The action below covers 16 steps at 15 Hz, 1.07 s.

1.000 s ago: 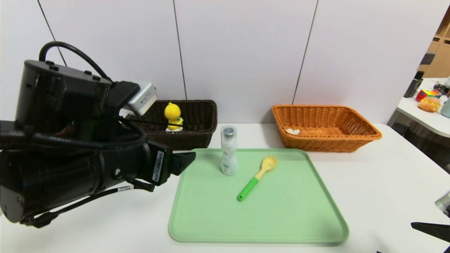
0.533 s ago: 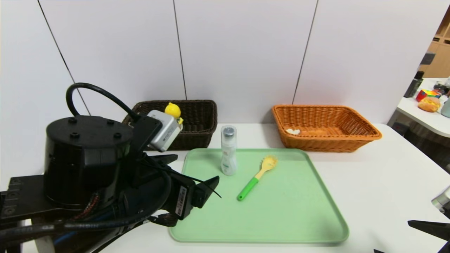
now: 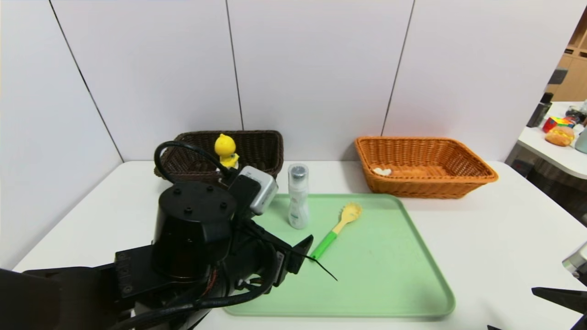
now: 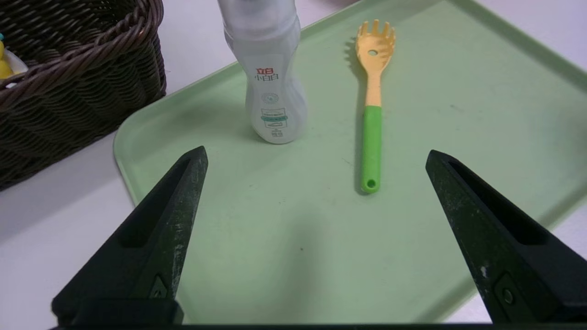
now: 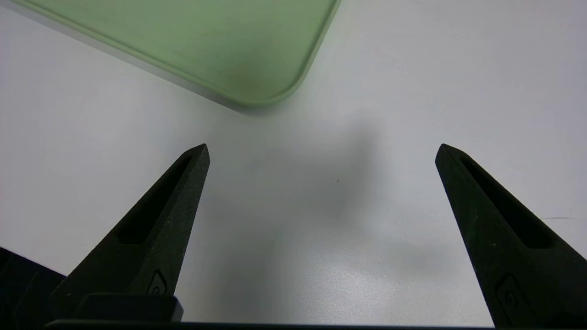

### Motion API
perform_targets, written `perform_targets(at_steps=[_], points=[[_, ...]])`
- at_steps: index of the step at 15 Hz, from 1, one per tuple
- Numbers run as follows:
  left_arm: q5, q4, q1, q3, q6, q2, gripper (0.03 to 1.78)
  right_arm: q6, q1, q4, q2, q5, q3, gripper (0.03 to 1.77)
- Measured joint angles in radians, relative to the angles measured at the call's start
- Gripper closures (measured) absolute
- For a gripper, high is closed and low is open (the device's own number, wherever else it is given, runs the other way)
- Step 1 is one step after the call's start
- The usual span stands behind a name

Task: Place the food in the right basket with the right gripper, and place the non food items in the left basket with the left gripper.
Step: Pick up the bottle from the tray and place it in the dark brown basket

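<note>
On the green tray (image 3: 390, 275) a white bottle (image 3: 298, 197) stands upright, and a pasta spoon (image 3: 335, 231) with a yellow head and green handle lies to its right. My left gripper (image 4: 316, 156) hangs open and empty over the tray's near-left part, short of the bottle (image 4: 270, 73) and the spoon (image 4: 371, 114). The dark brown left basket (image 3: 261, 146) holds a yellow duck toy (image 3: 225, 150). A small white item (image 3: 382, 171) lies in the orange right basket (image 3: 426, 167). My right gripper (image 5: 321, 146) is open over bare table at the near right.
The white table (image 3: 504, 238) ends at a wall just behind both baskets. The left arm's black body (image 3: 192, 229) covers the tray's near-left corner. The tray's corner (image 5: 257, 87) lies just ahead of the right gripper. A side table with clutter (image 3: 562, 133) stands far right.
My left arm has swung down and to the right, from beside the dark basket to over the tray's near-left part, still open. The right arm has not moved.
</note>
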Motion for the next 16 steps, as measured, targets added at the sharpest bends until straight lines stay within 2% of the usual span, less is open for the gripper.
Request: perform_targets(at_steps=[4, 7, 16], points=[[-0.055, -0.119, 0.102, -0.034, 0.052, 0.103, 0.12, 0.0, 0.0, 0.0, 0.0, -0.001, -0.001, 0.1], [-0.059, -0.123, 0.145, -0.065, 0.053, 0.158, 0.12, 0.0, 0.001, 0.0, 0.0, 0.0, -0.002, 0.1], [-0.059, -0.121, 0.163, -0.178, 0.044, 0.257, 0.12, -0.017, 0.002, 0.0, 0.0, 0.0, -0.003, 0.1]])
